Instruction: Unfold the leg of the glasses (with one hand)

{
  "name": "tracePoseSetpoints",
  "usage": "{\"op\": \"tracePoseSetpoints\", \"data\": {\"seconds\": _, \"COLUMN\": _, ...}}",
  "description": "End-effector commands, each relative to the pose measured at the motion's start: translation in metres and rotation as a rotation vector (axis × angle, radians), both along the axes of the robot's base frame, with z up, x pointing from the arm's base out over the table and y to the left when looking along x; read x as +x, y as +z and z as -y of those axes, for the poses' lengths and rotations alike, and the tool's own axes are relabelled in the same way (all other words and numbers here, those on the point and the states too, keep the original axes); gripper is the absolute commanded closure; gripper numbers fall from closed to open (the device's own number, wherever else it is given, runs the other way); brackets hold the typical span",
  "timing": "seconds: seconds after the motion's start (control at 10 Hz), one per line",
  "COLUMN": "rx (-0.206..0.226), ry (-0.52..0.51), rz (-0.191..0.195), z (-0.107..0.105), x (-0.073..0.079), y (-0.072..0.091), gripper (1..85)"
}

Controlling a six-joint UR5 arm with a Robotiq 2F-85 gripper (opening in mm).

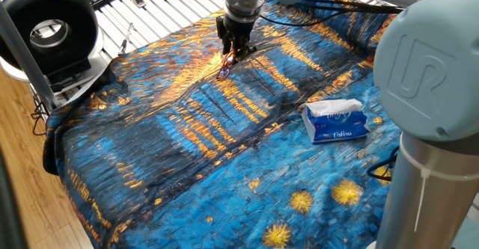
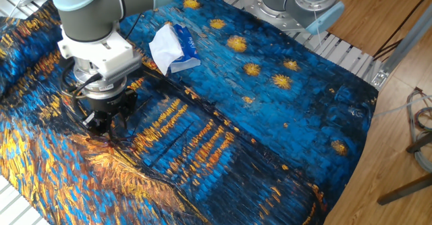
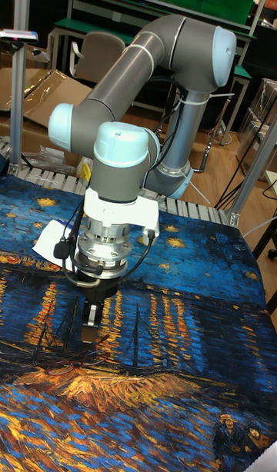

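Two-finger black tool point(image 1: 234, 51) down at the thin dark wire-framed glasses point(image 1: 224, 71), well away from the blue-and-white tissue pack point(image 1: 336, 121) on the worktop draped in a blue-and-orange painted cloth point(image 1: 194, 152). Glasses just below the fingertips, toward the cloth's orange band, barely discernible against the pattern. Fingers partly open, not yet pinching a slim temple arm. Judged early in the task: leg not yet engaged, full opening not evident. Left: engaging the leg, swinging it open and releasing.
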State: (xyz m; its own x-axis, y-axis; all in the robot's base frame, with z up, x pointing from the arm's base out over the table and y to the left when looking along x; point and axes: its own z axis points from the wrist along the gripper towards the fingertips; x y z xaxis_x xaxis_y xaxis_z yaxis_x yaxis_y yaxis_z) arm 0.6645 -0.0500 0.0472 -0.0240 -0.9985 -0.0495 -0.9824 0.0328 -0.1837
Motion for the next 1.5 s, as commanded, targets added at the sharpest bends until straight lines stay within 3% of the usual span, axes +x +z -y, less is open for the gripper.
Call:
{"op": "tracePoseSetpoints", "data": {"seconds": 0.0, "rx": 0.011, "ry": 0.015, "rz": 0.018, "z": -0.004, "x": 0.006, "y": 0.000, "gripper": 45.7}}
{"op": "tracePoseSetpoints", "data": {"seconds": 0.5, "rx": 0.007, "ry": 0.019, "rz": 0.024, "z": -0.004, "x": 0.011, "y": -0.002, "gripper": 47.0}}
{"op": "tracePoseSetpoints", "data": {"seconds": 0.8, "rx": -0.022, "ry": 0.005, "rz": 0.002, "z": 0.006, "x": 0.003, "y": 0.004, "gripper": 37.3}}
{"op": "tracePoseSetpoints", "data": {"seconds": 1.0, "rx": -0.056, "ry": 0.009, "rz": 0.014, "z": 0.015, "x": 0.006, "y": 0.004, "gripper": 36.0}}
{"op": "tracePoseSetpoints", "data": {"seconds": 1.4, "rx": -0.037, "ry": -0.037, "rz": 0.065, "z": 0.012, "x": 0.019, "y": 0.007, "gripper": 35.3}}
